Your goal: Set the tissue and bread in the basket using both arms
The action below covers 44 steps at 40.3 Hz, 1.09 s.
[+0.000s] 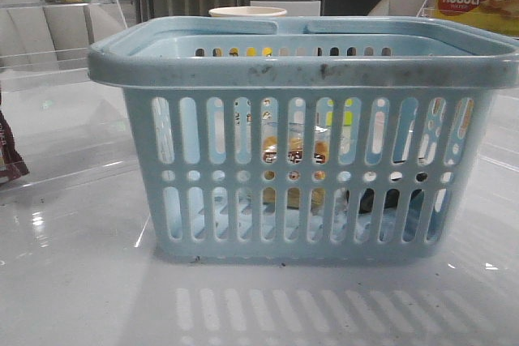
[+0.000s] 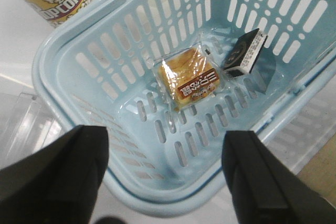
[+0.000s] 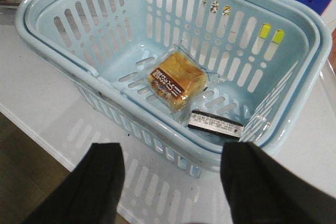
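Both task items already lie on the floor of the basket (image 2: 68,51): the bread (image 2: 188,77) near the middle, the tissue (image 2: 244,52) just beside it, toward a side wall. The left gripper (image 2: 165,174) hangs above the basket with its jaws wide apart, holding nothing; the right gripper (image 3: 172,182) does the same from the opposite side.

The bread looks light and soft, and its clear wrapper is probably slippery, so a gentle pinch across the loaf's middle would suit it better than tugging a crinkled edge. The tissue pack seems light, flat and squashy; gripping across its narrow width should hold.
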Each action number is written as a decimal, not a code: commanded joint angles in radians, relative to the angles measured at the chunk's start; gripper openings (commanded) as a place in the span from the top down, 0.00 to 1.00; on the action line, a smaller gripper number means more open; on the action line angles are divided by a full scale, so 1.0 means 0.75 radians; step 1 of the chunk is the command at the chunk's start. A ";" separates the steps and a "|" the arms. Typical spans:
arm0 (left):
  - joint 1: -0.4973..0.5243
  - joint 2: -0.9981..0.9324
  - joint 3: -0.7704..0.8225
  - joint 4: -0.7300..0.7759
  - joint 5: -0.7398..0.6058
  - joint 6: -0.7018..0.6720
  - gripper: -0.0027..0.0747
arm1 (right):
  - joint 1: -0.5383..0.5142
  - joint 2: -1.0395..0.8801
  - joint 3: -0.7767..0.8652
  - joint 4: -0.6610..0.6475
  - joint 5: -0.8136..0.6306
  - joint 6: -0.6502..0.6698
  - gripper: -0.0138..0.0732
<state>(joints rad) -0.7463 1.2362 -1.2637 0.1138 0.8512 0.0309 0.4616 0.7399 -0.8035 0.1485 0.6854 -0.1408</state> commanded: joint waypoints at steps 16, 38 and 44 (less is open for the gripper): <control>-0.014 -0.667 0.554 0.027 -0.314 -0.164 0.31 | 0.000 -0.006 -0.035 -0.064 -0.029 -0.014 0.25; -0.014 -0.795 0.696 0.029 -0.349 -0.164 0.45 | -0.010 -0.007 -0.035 -0.165 0.094 0.028 0.41; -0.014 -0.795 0.696 0.029 -0.349 -0.164 0.65 | -0.010 -0.007 -0.035 -0.158 0.097 0.028 0.64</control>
<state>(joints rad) -0.7489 0.6360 -0.7115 0.1293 0.6733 -0.0819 0.4616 0.7399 -0.8035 0.0383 0.8165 -0.1226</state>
